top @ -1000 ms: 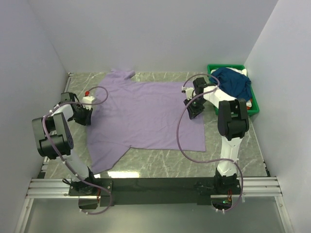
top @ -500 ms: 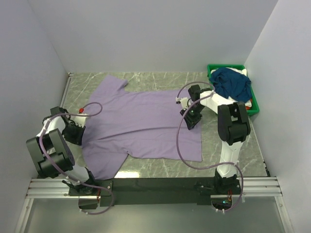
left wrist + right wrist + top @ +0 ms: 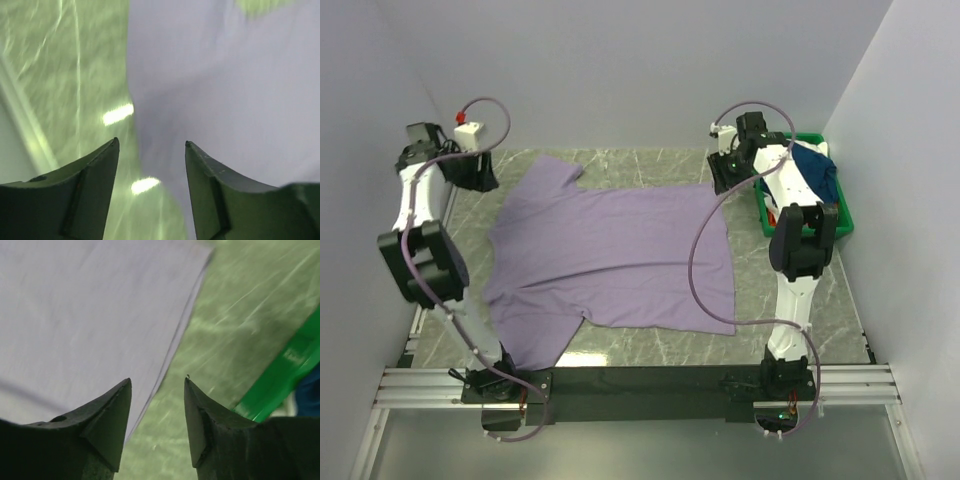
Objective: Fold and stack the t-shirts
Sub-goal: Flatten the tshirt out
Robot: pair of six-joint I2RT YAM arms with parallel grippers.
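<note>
The lavender t-shirt (image 3: 620,250) lies spread flat. The left gripper (image 3: 151,142) and right gripper (image 3: 157,380) hover over its edges, fingers parted and empty.

Lavender t-shirt (image 3: 610,255) spread flat mid-frame; navy t-shirt (image 3: 823,172) heaped at the upper right.
In the top view the lavender t-shirt lies opened out sideways on the marbled counter (image 3: 790,300), filling most of the middle of the frame. One short sleeve points to the upper left and the other to the lower left. Its straight hem runs down the right side, and the cloth is smooth apart from faint creases. It is a plain, soft, light purple cloth. The navy t-shirt is a dark, crumpled mound, unfolded, sitting in the green bin (image 3: 844,226) at the upper right. It is well apart from the lavender one.
</note>
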